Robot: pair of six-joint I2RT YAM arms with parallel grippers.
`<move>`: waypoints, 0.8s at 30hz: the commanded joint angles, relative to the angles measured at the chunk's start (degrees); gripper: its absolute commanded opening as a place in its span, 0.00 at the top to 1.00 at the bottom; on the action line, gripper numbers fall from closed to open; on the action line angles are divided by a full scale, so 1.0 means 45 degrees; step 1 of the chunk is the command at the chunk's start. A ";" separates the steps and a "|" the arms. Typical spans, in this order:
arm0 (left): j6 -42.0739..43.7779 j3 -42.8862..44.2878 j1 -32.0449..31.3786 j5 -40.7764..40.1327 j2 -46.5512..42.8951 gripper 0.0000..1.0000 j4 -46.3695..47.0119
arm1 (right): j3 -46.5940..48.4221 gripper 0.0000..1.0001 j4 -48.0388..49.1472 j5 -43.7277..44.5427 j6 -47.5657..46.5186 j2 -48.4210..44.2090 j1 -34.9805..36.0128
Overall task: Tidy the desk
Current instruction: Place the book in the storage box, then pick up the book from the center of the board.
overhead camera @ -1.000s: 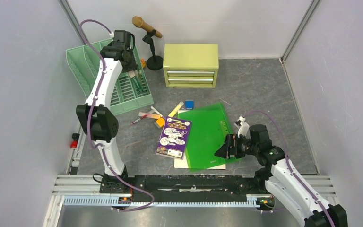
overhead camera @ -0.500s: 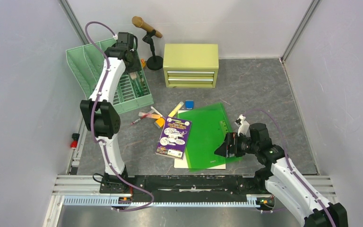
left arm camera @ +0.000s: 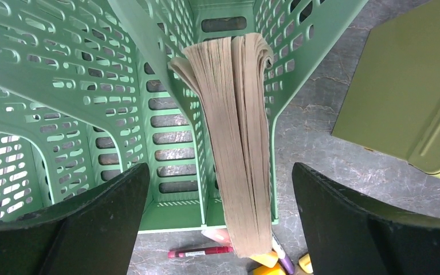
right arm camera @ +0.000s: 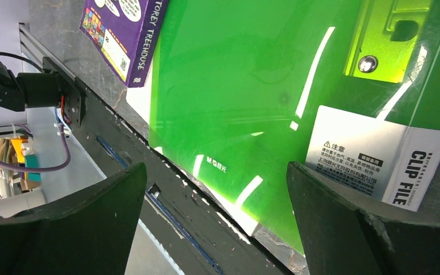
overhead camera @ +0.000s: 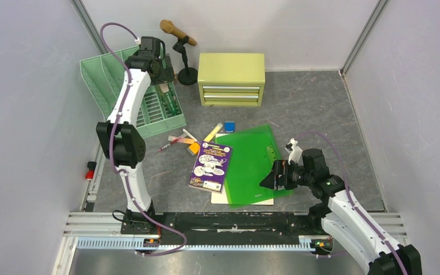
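Bright, even light (glare streaks on the green folder (right arm camera: pixel 252 86))

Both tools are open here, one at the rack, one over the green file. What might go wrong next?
1. The brown-edged book stands on edge in the green rack, between the jaws of the open left tool; pulling away could snag and tip it.
2. The right tool hangs open over the flat, glossy clip file; a pinch may slip, or drag the purple book overlapping its edge.
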 commanded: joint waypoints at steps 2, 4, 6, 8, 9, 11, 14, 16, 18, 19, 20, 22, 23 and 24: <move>0.0443 0.0181 0.0061 0.0424 -0.1354 0.00 0.0355 | 0.0695 0.02 -0.0027 0.0159 0.0003 -0.0113 0.0006; 0.0495 -0.0050 0.0064 0.0641 -0.1804 0.00 0.0395 | 0.0895 0.02 -0.0315 0.0300 -0.0206 -0.0139 0.0006; 0.0609 -0.0353 0.0063 0.0895 -0.2467 0.00 0.0481 | 0.1151 0.02 -0.0627 0.0529 -0.0463 -0.0195 0.0011; 0.0622 -0.0838 0.0063 0.1121 -0.3175 0.00 0.0562 | 0.1378 0.02 -0.0913 0.0749 -0.0695 -0.0254 0.0006; 0.0596 -0.1210 0.0069 0.1232 -0.3556 0.00 0.0672 | 0.1461 0.02 -0.1021 0.0797 -0.0766 -0.0284 0.0006; 0.0521 -0.2151 0.0073 0.1564 -0.4536 0.00 0.1061 | 0.1536 0.02 -0.1118 0.0803 -0.0805 -0.0332 0.0001; 0.0414 -0.4040 0.0063 0.2103 -0.6341 0.00 0.1981 | 0.1522 0.02 -0.1156 0.0764 -0.0747 -0.0436 0.0012; 0.0369 -0.5744 0.0063 0.2679 -0.7841 0.00 0.2904 | 0.1571 0.02 -0.1237 0.0816 -0.0748 -0.0547 0.0016; 0.0130 -0.7463 0.0063 0.3231 -0.9235 0.00 0.3812 | 0.1656 0.02 -0.1379 0.0955 -0.0766 -0.0724 -0.0004; -0.0002 -0.8306 0.0063 0.3765 -0.9838 0.00 0.4203 | 0.1698 0.02 -0.1418 0.0977 -0.0764 -0.0802 0.0005; -0.0186 -0.9046 0.0062 0.4131 -1.0470 0.00 0.4435 | 0.1727 0.02 -0.1437 0.0986 -0.0745 -0.0892 0.0007; -0.0644 -1.0223 0.0063 0.4499 -1.1519 0.00 0.4542 | 0.1779 0.02 -0.1451 0.0969 -0.0714 -0.1012 -0.0013; -0.0863 -1.0752 0.0053 0.4661 -1.2001 0.00 0.4532 | 0.1810 0.02 -0.1462 0.0960 -0.0707 -0.1071 0.0007; -0.1007 -1.1270 0.0063 0.4842 -1.2342 0.00 0.4415 | 0.1830 0.02 -0.1478 0.0930 -0.0709 -0.1090 0.0006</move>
